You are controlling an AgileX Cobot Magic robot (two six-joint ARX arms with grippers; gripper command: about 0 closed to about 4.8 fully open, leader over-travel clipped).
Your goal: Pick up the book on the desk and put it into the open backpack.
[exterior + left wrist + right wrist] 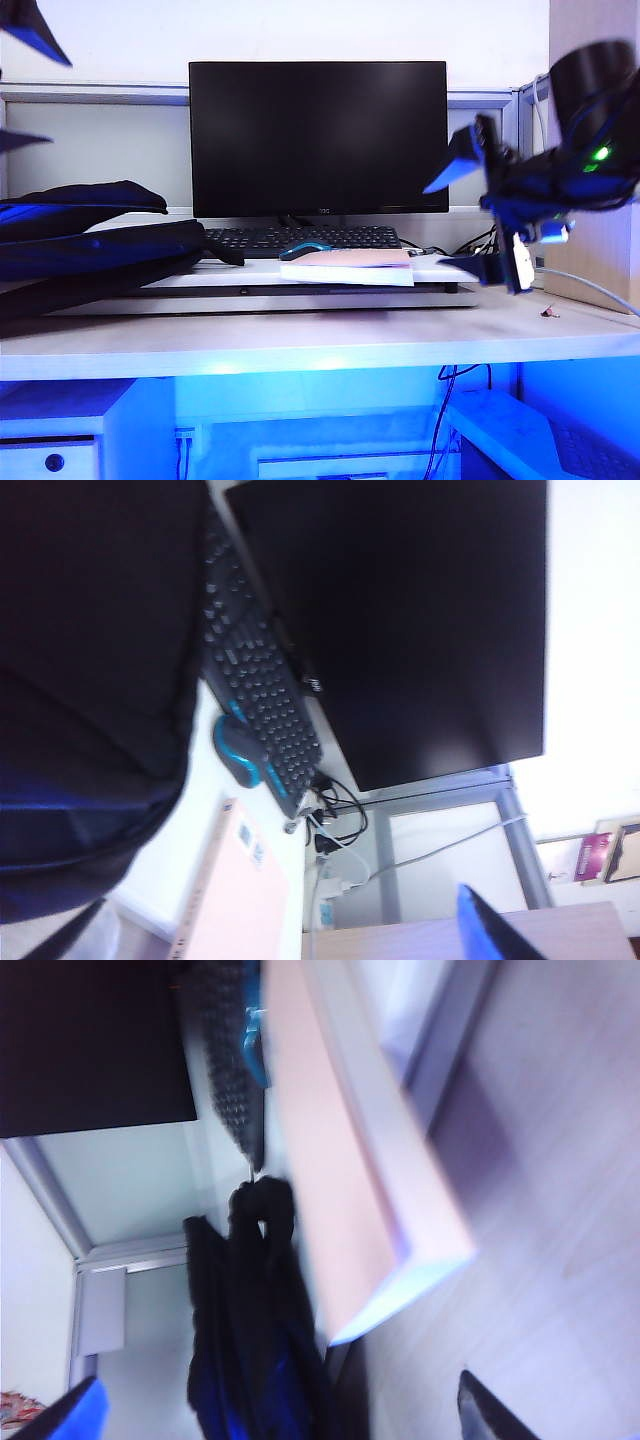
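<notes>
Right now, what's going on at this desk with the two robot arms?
Nothing is held yet. The book lies on the raised white board in front of the keyboard and the dark monitor. The black backpack lies on the left of the desk. The right gripper hangs open just right of the book. The left gripper is open too, up at the top left above the backpack.

Book [355, 266] on raised board [440, 272] — backpack [90, 245] left, monitor [318, 137] behind.

Pale pink book [352, 262]; black backpack [90, 245], blue lining; whitish wood-grain desk [300, 335].
</notes>
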